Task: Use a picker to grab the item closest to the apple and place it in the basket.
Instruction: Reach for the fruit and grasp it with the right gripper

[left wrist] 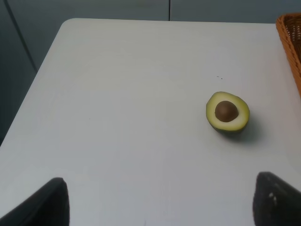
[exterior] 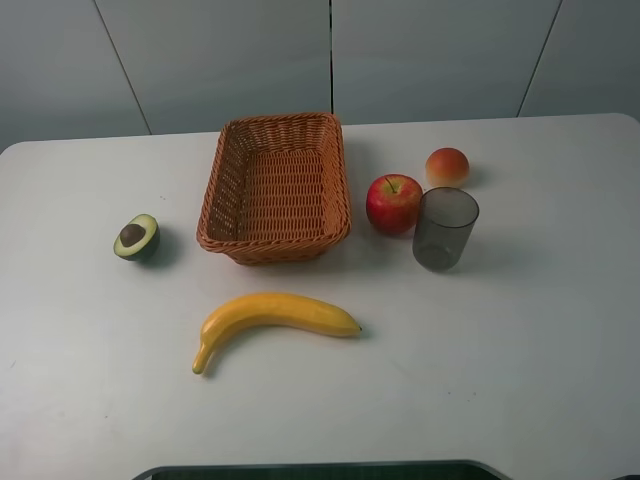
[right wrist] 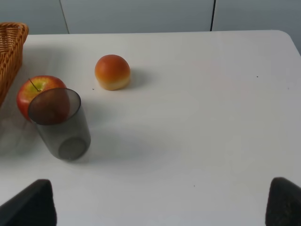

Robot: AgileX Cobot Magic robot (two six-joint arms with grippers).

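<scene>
From high: round red apple [exterior: 394, 203], upright smoky-grey translucent cup [exterior: 445, 228] just beside it at 4 o'clock, orange-yellow round fruit [exterior: 447, 167] at 2 o'clock, brown wicker basket [exterior: 276, 187] at 9 o'clock. Left wrist: left gripper [left wrist: 162, 205] spread wide, halved green avocado [left wrist: 227, 111] ahead. Right wrist: right gripper [right wrist: 156, 203] equally wide, apart from cup.

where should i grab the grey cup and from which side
Probably the grey cup by its rim, from above: it stands upright, mouth open, so one finger can go inside. Take the wall facing away from the apple, which sits close on the other side; the right gripper is nearer.
</scene>
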